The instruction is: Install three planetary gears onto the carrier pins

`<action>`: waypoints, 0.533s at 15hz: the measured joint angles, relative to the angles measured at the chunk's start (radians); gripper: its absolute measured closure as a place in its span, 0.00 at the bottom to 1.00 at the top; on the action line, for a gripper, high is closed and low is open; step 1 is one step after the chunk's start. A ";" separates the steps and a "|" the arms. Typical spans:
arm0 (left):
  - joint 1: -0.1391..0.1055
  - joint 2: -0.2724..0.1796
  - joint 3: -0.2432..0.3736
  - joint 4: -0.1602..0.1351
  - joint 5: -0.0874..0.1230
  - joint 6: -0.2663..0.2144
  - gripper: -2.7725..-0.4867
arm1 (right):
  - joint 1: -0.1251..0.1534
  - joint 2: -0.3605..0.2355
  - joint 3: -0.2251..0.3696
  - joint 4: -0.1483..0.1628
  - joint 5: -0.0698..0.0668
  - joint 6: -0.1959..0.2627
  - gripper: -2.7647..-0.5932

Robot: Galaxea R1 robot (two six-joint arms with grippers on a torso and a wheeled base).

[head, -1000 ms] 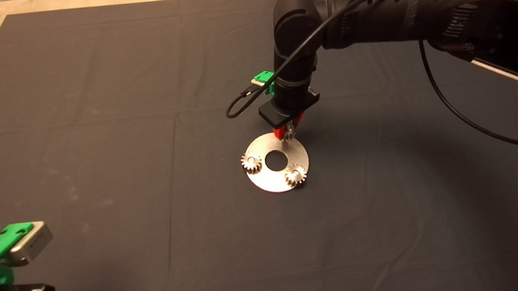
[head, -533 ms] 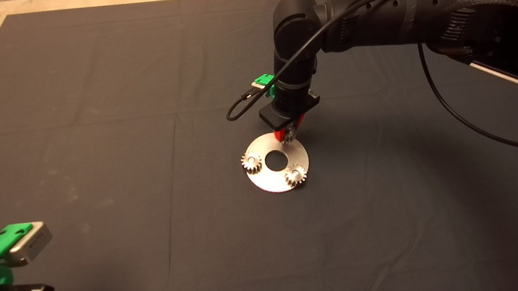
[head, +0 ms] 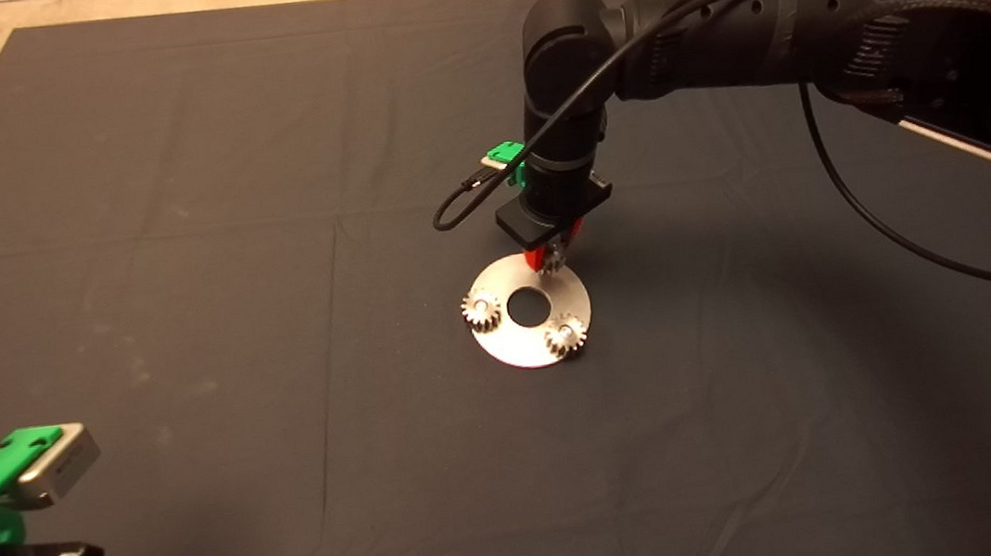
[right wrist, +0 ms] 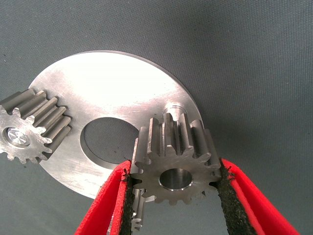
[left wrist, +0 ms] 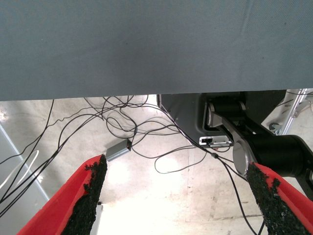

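Right gripper point(right wrist: 173, 196): clamped on third gear point(right wrist: 173, 164), held just above the bare pin point(right wrist: 172, 106) at the disc's point(head: 522, 349) far rim. Two gears point(head: 481, 310) point(head: 565, 335) seated on pins. Left gripper point(left wrist: 178, 196): parked at mat's point(head: 166, 166) lower left, fingers apart.

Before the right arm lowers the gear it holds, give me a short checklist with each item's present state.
1. Third gear gripped in right claw, a pad on each side: ok.
2. Two gears already seated on pins, one at the disc's left, one at its front right: ok.
3. Free pin bare and upright on the disc: ok.
4. Held gear's bore lined up over that pin: not ok; in the right wrist view the pin shows beyond the gear, not through the bore.
5. Left claw parked at the lower left, open, away from the disc: ok.
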 joint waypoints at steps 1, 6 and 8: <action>0.000 0.000 0.000 0.000 0.000 0.000 0.32 | 0.000 0.002 -0.003 -0.001 0.000 0.000 0.78; 0.000 0.000 0.000 0.000 0.000 0.000 0.32 | 0.000 0.005 -0.008 -0.001 -0.003 0.000 0.78; 0.000 0.000 0.000 0.000 0.000 0.000 0.32 | 0.001 0.008 -0.010 -0.001 -0.006 0.000 0.78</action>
